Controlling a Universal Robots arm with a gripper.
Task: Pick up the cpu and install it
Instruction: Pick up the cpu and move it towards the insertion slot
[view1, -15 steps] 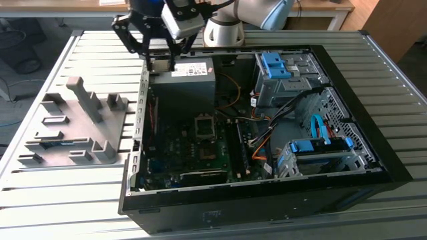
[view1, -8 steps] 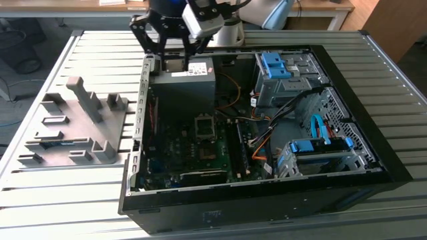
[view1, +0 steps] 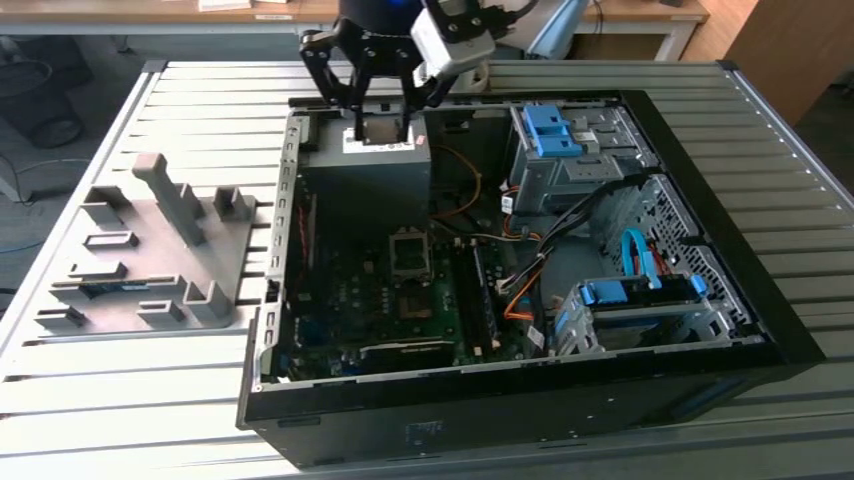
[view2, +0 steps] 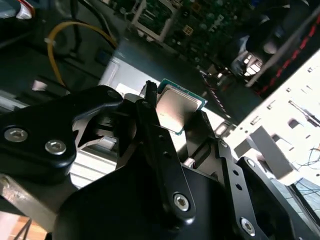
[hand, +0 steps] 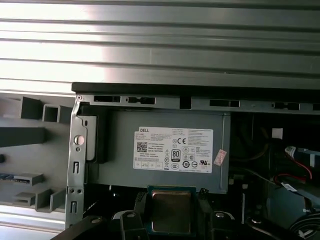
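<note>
Cpu (view2: 177, 107) clamped by its edges in the pincer (view1: 380, 130), held above the grey power-supply box (hand: 160, 150) inside the open case (view1: 534, 410). Judgement: the carry wants a level chip, a firm edge grip, and clearance from the orange cable (view2: 75, 24).

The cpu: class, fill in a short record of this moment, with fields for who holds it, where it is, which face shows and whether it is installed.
Held by: the gripper, shut on the cpu at two opposite edges
Position: in the air over the grey box with the white label, at the far end of the open computer case in the exterior view
Face: metal face shows in both wrist views
Installed: not yet; the motherboard lies apart from it
</note>
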